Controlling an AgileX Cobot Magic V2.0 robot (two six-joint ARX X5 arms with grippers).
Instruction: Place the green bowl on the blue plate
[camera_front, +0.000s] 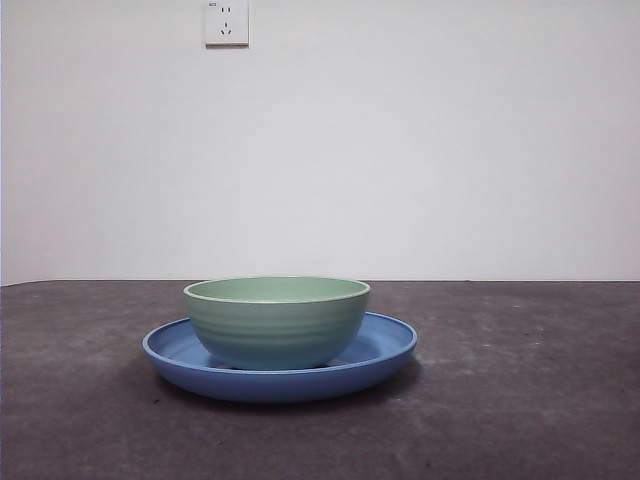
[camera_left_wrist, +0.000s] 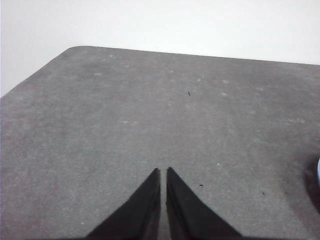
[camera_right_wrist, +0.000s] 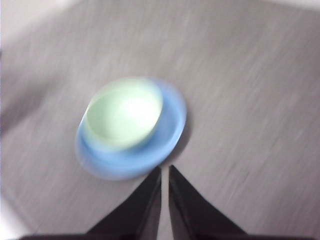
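Note:
The pale green bowl (camera_front: 277, 321) stands upright inside the blue plate (camera_front: 385, 348) near the middle of the dark table. The blurred right wrist view shows the same green bowl (camera_right_wrist: 123, 113) resting in the blue plate (camera_right_wrist: 170, 127) from above, with my right gripper (camera_right_wrist: 165, 170) shut and empty. My left gripper (camera_left_wrist: 163, 171) is shut too, holding nothing, over bare tabletop. A sliver of the blue plate (camera_left_wrist: 318, 170) peeks in at that view's edge. Neither gripper appears in the front view.
The dark grey table (camera_front: 520, 400) ends at a white wall with a socket (camera_front: 226, 22) high up. The left wrist view shows a rounded corner of the table (camera_left_wrist: 75, 50).

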